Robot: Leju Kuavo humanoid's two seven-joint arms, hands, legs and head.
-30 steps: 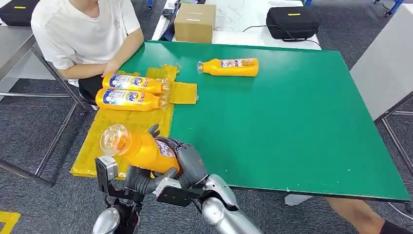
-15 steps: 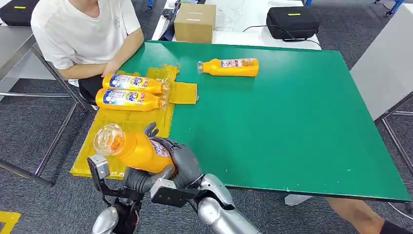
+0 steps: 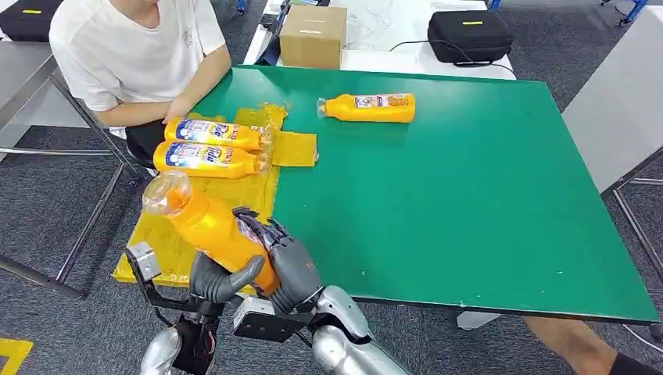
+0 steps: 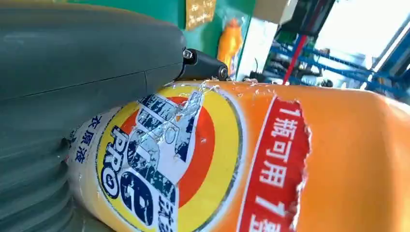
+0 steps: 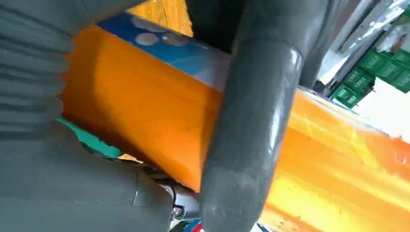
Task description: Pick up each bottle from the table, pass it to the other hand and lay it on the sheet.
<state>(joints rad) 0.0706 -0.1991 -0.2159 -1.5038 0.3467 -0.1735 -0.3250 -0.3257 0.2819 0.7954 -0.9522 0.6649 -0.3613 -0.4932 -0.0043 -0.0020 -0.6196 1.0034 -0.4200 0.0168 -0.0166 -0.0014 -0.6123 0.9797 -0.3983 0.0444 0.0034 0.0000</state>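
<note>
An orange detergent bottle (image 3: 207,226) with a clear cap is held tilted over the near end of the yellow sheet (image 3: 203,195), cap pointing up and to the left. My right hand (image 3: 288,259) is opening beside its lower body, on the right. My left hand (image 3: 219,280) grips it from below, thumb curled round the base. The left wrist view has the bottle's label (image 4: 159,164) pressed against that hand. In the right wrist view a grey thumb (image 5: 251,121) crosses the bottle (image 5: 145,116). Two more bottles (image 3: 215,133) (image 3: 207,158) lie on the sheet. Another bottle (image 3: 367,107) lies on the green table (image 3: 469,195).
A person in a white shirt (image 3: 133,55) sits at the table's far left corner, forearm beside the sheet. A cardboard box (image 3: 313,35) and a black case (image 3: 469,35) stand beyond the far edge. A metal frame stands on the floor at the left.
Both hands have shifted left with the bottle. The bottle has tipped more upright and its cap has risen toward the left. The other bottles have not moved.
</note>
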